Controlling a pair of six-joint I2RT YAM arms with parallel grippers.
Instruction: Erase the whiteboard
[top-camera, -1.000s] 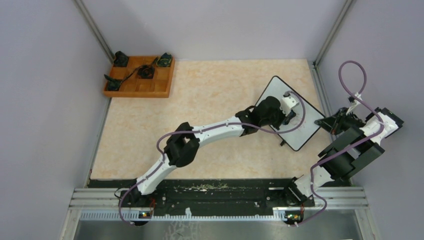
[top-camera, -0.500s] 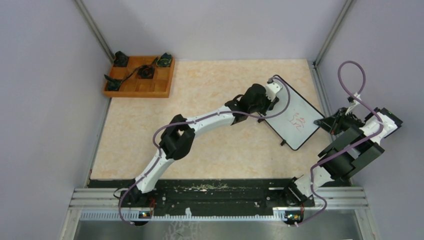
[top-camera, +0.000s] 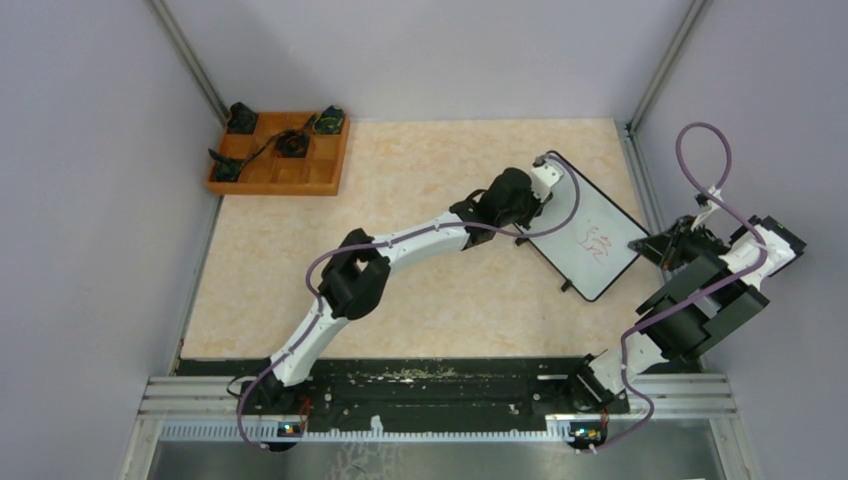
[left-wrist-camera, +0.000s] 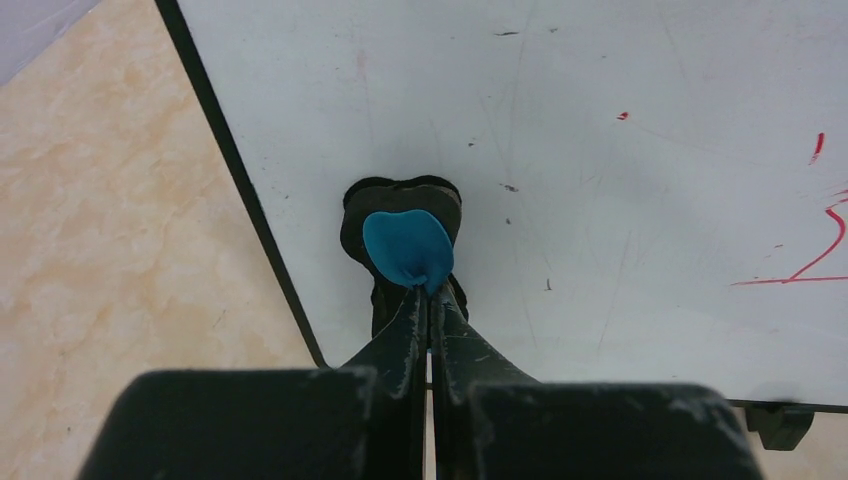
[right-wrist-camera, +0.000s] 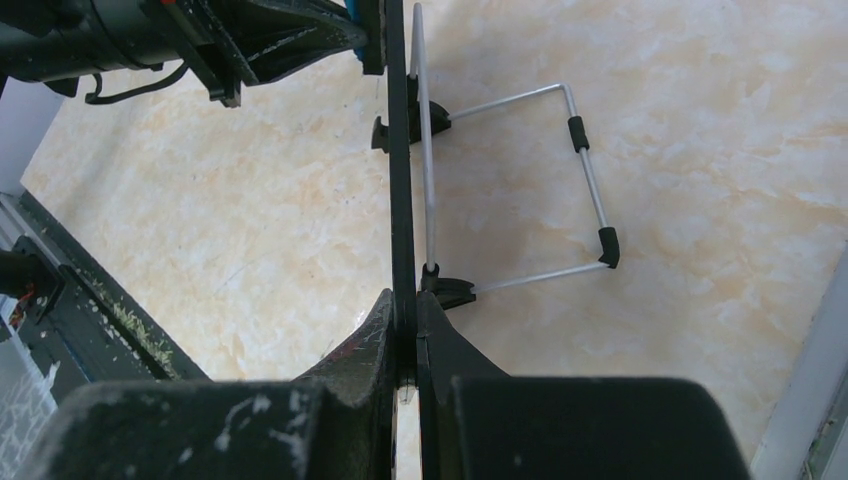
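Note:
The whiteboard (top-camera: 590, 235) stands tilted at the right of the table, with red marks (top-camera: 597, 241) near its middle. It fills the left wrist view (left-wrist-camera: 600, 150), red marks at the right edge (left-wrist-camera: 820, 250). My left gripper (top-camera: 545, 185) is shut on a blue eraser tab (left-wrist-camera: 407, 245) with a black pad pressed on the board's upper left part. My right gripper (top-camera: 652, 245) is shut on the board's right edge (right-wrist-camera: 400, 200), seen edge-on in the right wrist view.
A wooden compartment tray (top-camera: 280, 155) with small dark parts sits at the far left corner. The board's wire stand (right-wrist-camera: 560, 180) rests on the table behind it. Purple walls and metal posts close in the table.
My left gripper moved from the board's middle up to its far left part, uncovering the red marks. It is moving now. The right arm has not moved.

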